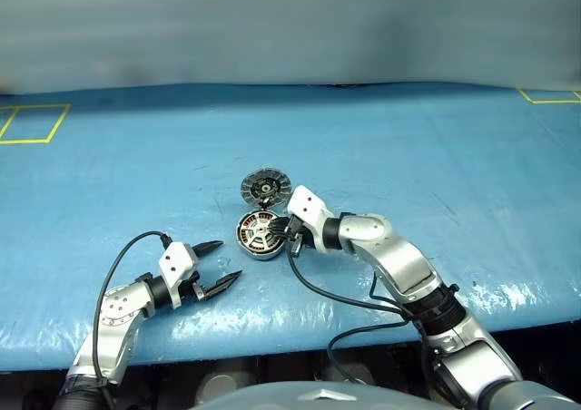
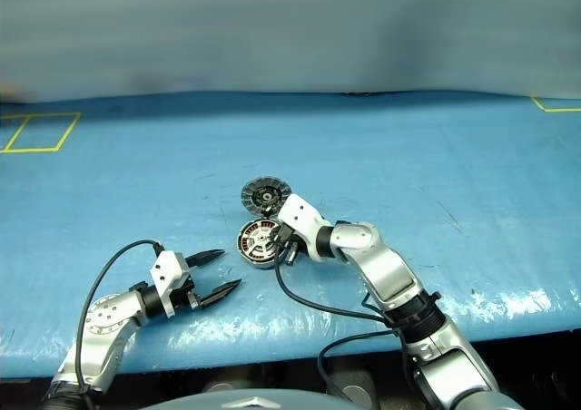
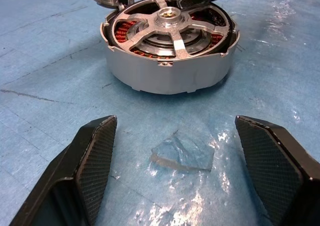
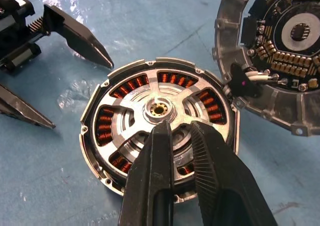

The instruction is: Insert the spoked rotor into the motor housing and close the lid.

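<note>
1. The motor housing (image 1: 260, 234) sits on the blue table cover (image 1: 436, 156) near the middle of the head views. The spoked rotor (image 4: 159, 117) is already seated inside it, its silver spokes lying over the copper windings.
2. The lid (image 1: 264, 188) stands swung open at 12 o'clock from the housing, touching it at the hinge.
3. The head views show the lid as a small ribbed disc with a dark centre. The right wrist view brings out its inner face, with a circuit board, rows of small components and a pale ring, and a short wire running to the hinge.
4. The right gripper (image 4: 181, 131) reaches in from 3 o'clock of the housing. In the left eye view its tips show over the rotor. The right wrist view shows its two fingers (image 4: 152, 181) nearly pressed together, a thin gap between them, tips over a rotor spoke just beside the hub; whether they pinch the spoke cannot be told.
5. The left gripper (image 1: 218, 263) rests at 8 o'clock from the housing, apart from it, its fingers (image 3: 92, 158) spread wide with nothing between them.
6. The left wrist view shows the housing side-on: its plain grey wall and the rotor level with the rim. A glossy wrinkle in the cover lies between the fingers.
7. Yellow tape outlines (image 1: 34, 122) mark the far corners.
</note>
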